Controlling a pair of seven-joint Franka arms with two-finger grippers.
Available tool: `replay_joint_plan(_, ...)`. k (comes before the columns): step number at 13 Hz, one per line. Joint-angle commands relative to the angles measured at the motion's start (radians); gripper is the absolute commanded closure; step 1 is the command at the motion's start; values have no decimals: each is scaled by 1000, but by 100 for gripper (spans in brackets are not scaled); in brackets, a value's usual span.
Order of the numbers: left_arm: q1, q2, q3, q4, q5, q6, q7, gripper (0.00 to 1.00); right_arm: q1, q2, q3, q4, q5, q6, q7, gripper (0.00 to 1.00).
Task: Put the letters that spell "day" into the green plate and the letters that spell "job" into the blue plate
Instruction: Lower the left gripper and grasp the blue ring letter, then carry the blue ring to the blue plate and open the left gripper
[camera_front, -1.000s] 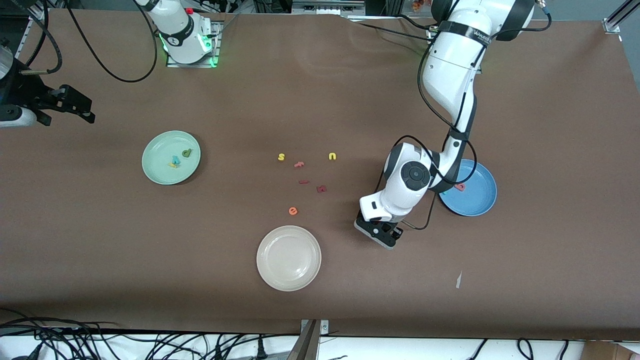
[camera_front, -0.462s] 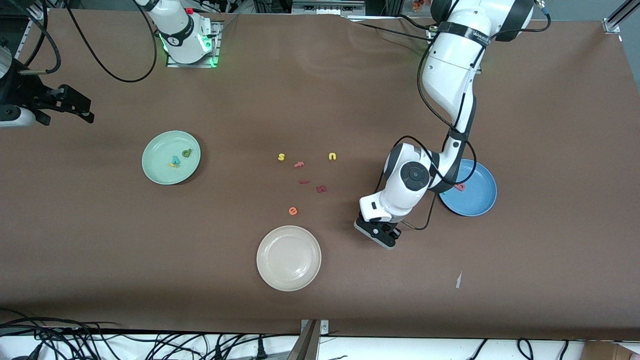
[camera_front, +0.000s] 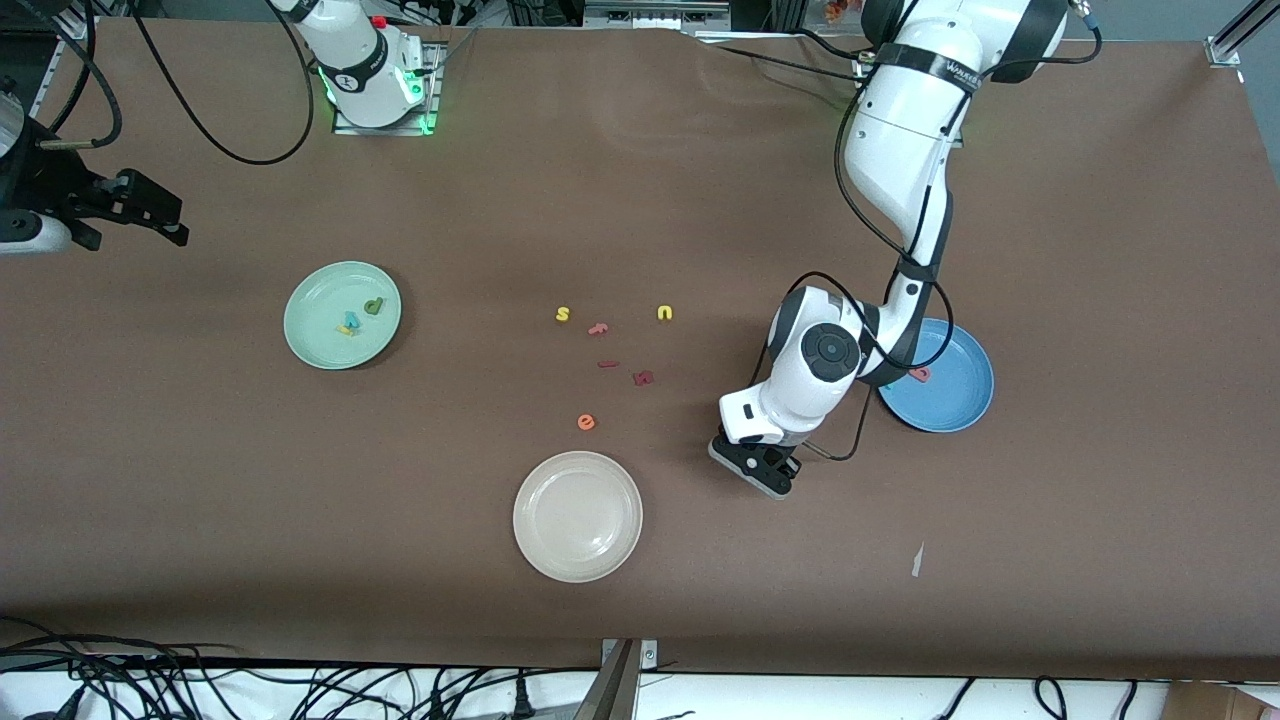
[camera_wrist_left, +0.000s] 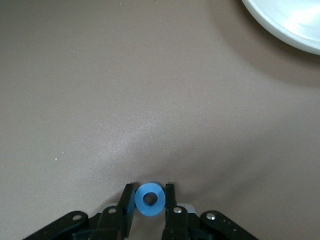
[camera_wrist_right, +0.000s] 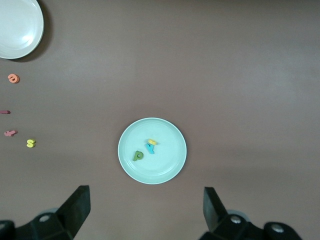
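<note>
My left gripper (camera_front: 765, 470) is down at the table between the cream plate and the blue plate (camera_front: 955, 400). Its two fingers press on both sides of the blue ring-shaped o (camera_wrist_left: 150, 199), so it is shut on that letter. A salmon-pink b (camera_front: 920, 374) lies in the blue plate, which the left arm partly covers. The green plate (camera_front: 320, 338) holds the green d (camera_front: 374, 306), teal y (camera_front: 351, 320) and yellow a (camera_front: 345, 330). My right gripper (camera_wrist_right: 145, 196) waits wide open, high up at the right arm's end of the table, with the green plate (camera_wrist_right: 170, 167) below it.
A cream-white plate (camera_front: 577, 516) stands nearest the front camera. Loose letters lie mid-table: yellow s (camera_front: 563, 314), yellow u (camera_front: 665, 313), pink f (camera_front: 598, 327), two dark red pieces (camera_front: 643, 377), orange e (camera_front: 586, 422). A pale scrap (camera_front: 917, 560) lies near the front edge.
The left gripper's fingers have closed in onto the blue o. Both arms have stayed where they were.
</note>
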Motion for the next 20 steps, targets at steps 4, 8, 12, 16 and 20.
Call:
replay_joint_plan(4, 14, -70, 10, -25, -26, -49, 18, 100, -1, -11, 0, -10, -1, -3, 13, 0)
replay_joint_plan(8, 57, -208, 10, -109, -18, -243, 18, 100, -1, -11, 0, -10, 1, -3, 13, 0)
replay_joint_plan(12, 142, -389, 12, -273, -15, -408, 65, 100, -1, -11, 0, -11, -2, -3, 11, 0)
replay_joint_plan(16, 169, -472, 119, -371, 65, -561, 131, 100, -1, -11, 0, -11, -1, -3, 13, 0)
replay_joint_plan(20, 259, -517, 142, -519, 182, -545, 139, 100, -1, -11, 0, -11, -1, -5, 13, 0)
